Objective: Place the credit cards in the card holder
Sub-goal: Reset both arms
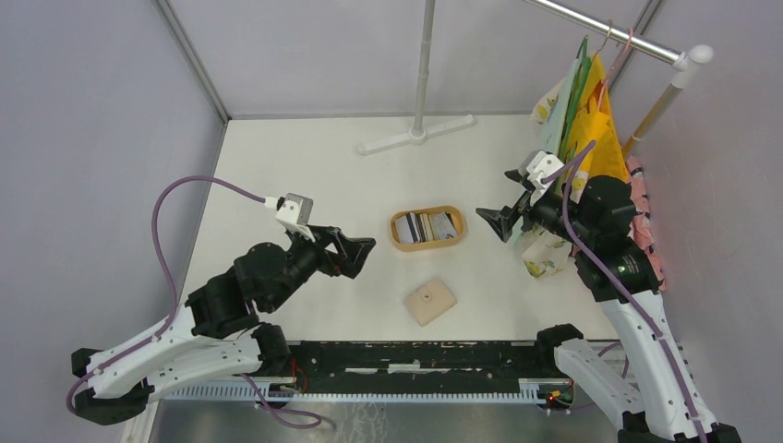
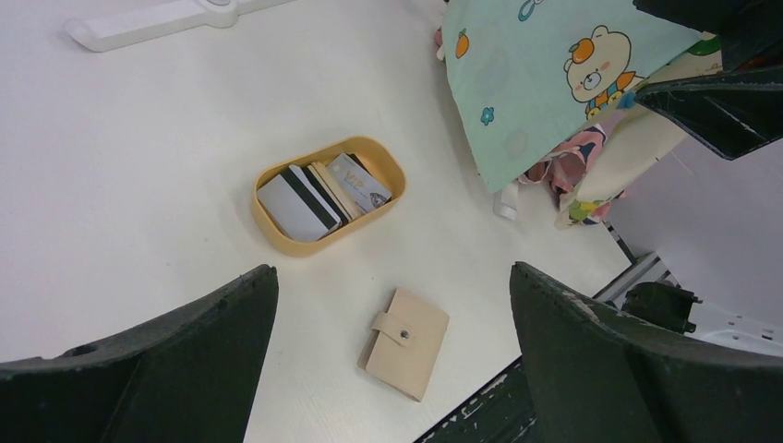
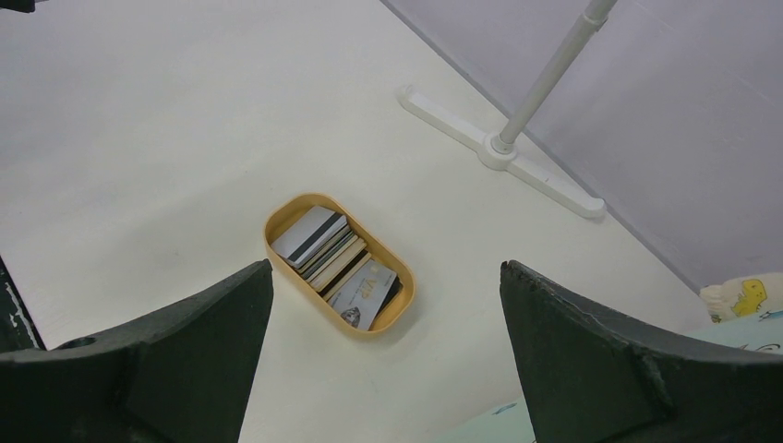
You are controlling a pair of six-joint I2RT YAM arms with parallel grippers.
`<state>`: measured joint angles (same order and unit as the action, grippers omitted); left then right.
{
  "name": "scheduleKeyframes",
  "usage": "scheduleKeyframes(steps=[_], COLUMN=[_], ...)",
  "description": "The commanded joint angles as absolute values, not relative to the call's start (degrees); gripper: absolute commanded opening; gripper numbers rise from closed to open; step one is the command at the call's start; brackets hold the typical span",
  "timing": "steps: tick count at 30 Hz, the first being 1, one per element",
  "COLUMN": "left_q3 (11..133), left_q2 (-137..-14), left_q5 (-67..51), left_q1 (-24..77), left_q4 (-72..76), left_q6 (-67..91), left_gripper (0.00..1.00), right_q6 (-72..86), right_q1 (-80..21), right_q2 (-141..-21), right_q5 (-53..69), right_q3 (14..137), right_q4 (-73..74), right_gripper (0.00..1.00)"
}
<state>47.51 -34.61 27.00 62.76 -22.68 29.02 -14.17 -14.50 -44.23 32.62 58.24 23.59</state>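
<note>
Several credit cards (image 1: 427,225) (image 2: 319,191) (image 3: 338,264), grey, white and striped, lie stacked in an oval wooden tray (image 1: 399,237) (image 2: 266,220) (image 3: 403,305) mid-table. The beige card holder (image 1: 430,302) (image 2: 405,342) lies snapped closed on the table nearer the arms. My left gripper (image 1: 362,256) (image 2: 392,305) hovers open to the left of the tray, nothing between its fingers. My right gripper (image 1: 497,224) (image 3: 386,305) hovers open to the right of the tray, also empty.
A white stand's foot (image 1: 415,137) rests at the back of the table. Colourful cloths (image 1: 580,111) hang from a rail at the back right, close behind the right arm. A black rail (image 1: 415,358) runs along the near edge.
</note>
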Motion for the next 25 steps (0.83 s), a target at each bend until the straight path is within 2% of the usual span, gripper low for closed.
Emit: scheduleKeyframes(steps=[1,25], left_q3=[47.95,47.90], left_q2=[-34.51,-34.06], left_q5=[26.93,26.28], left_q1=[62.84,62.90], left_q4=[-21.46,-21.27], left_q6=[28.47,28.39], left_gripper=[1.00,1.00], right_q6=[-12.66,-12.72], right_q1=[-14.22,-12.87], right_q2=[-44.27,-43.42], right_q5=[33.76,34.15], right_q3=[58.01,58.03], right_q4=[20.94,20.99], right_gripper=[0.98,0.98])
